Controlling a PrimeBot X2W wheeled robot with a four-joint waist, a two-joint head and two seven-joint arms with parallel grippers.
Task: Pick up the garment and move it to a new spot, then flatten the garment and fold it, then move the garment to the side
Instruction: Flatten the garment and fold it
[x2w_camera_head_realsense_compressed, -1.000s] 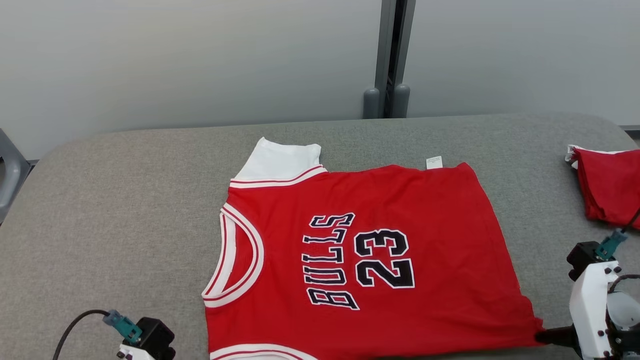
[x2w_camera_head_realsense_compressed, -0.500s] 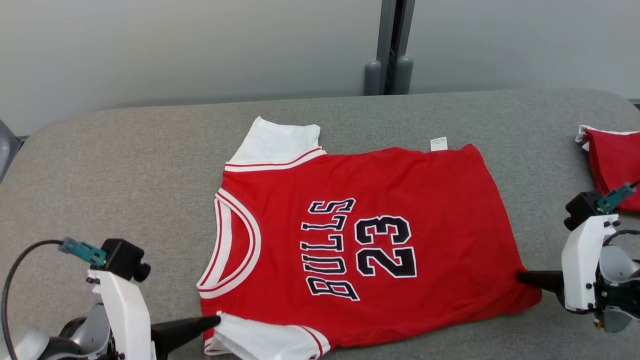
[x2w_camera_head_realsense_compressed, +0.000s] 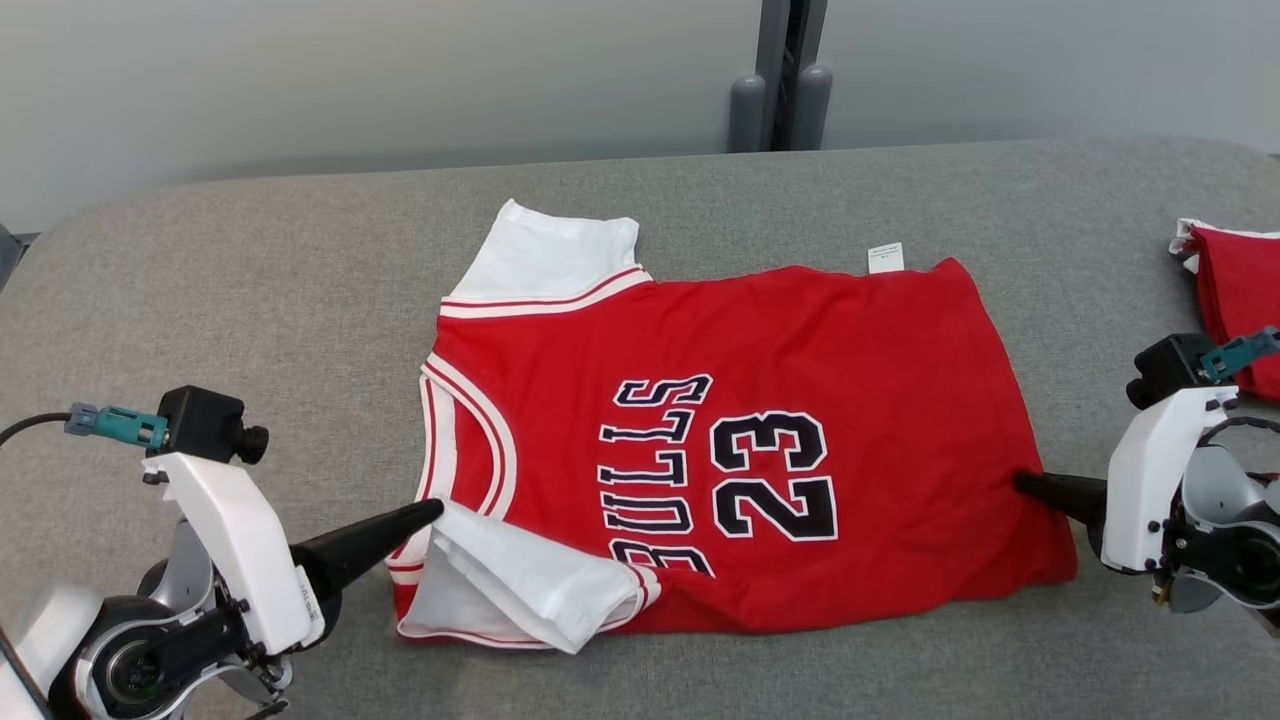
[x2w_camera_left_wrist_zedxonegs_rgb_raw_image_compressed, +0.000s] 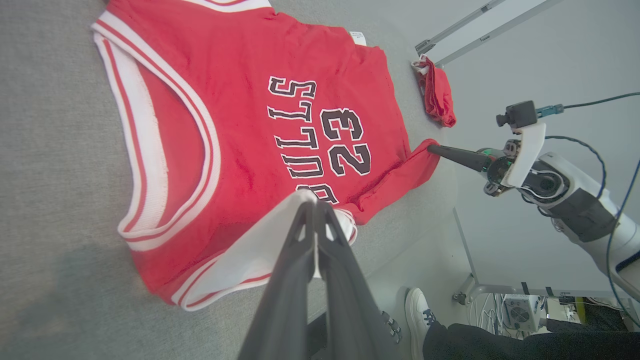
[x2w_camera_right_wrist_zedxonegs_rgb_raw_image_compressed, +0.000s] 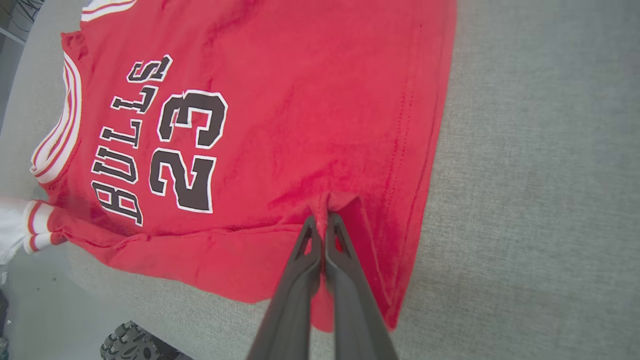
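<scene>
Jersey (x2w_camera_head_realsense_compressed: 800, 350) lies print side up mid-table, neck toward the robot's left, hem toward its right. Red body, white-and-red trim at the neckline (x2w_camera_head_realsense_compressed: 470, 440), black "BULLS" and "23" outlined in white, text running sideways in the head view. Far sleeve (x2w_camera_head_realsense_compressed: 555, 255) is white and flat, sticking out toward the wall. Near sleeve (x2w_camera_head_realsense_compressed: 520, 590) is white and flipped over onto the chest, covering the foot of the "B". Small white tag (x2w_camera_head_realsense_compressed: 885, 257) pokes out at the far edge near the hem. Left gripper (x2w_camera_head_realsense_compressed: 432, 510) has fingers pressed together, pinching a corner of the near sleeve just beside the neckline. Right gripper (x2w_camera_head_realsense_compressed: 1020, 482) is also pressed together, pinching a small ridge of red cloth at the hem, toward the near corner. Cloth puckers at its tips and the near edge is turned up a little there. Rest of the body is flat, light wrinkles only. Table (x2w_camera_head_realsense_compressed: 250, 280) has a grey felt-like cover and rounded corners. Second red bundle (x2w_camera_head_realsense_compressed: 1240, 290) sits at the table's right end, well apart from the jersey. Behind: pale grey wall (x2w_camera_head_realsense_compressed: 350, 80) panels with a grey post (x2w_camera_head_realsense_compressed: 780, 70) at the joint. Left wrist view: a person's white shoe (x2w_camera_left_wrist_zedxonegs_rgb_raw_image_compressed: 415, 305) and dark trouser leg on the floor beyond the near table edge. Right wrist view: a knobbed wheel (x2w_camera_right_wrist_zedxonegs_rgb_raw_image_compressed: 130, 342) below the table edge.
</scene>
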